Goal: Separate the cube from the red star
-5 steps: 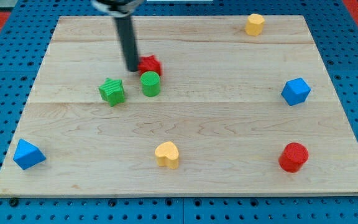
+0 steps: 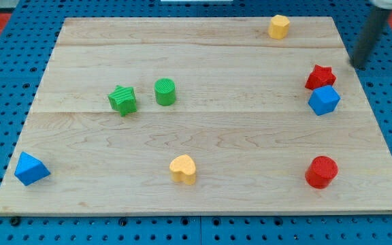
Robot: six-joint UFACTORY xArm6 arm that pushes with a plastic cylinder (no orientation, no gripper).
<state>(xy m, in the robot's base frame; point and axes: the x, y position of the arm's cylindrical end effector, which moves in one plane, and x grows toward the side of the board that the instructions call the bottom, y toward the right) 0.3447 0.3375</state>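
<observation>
Now, taking the blue cube (image 2: 324, 100) as landmark and reading from the view's left: far to its left sit a green star (image 2: 122, 99) and a green cylinder (image 2: 165, 91), well apart from it. The red star (image 2: 320, 77) lies just above the cube, touching or nearly touching its upper edge. To split them well, I judge my tip (image 2: 355, 66) should enter between the pair and push one block away without dragging the other. My tip stands up and to the right of the cube, right of the red star, clear of both. The rod leans in from the view's top right; it carries no pincer, so there is no opening to report.
</observation>
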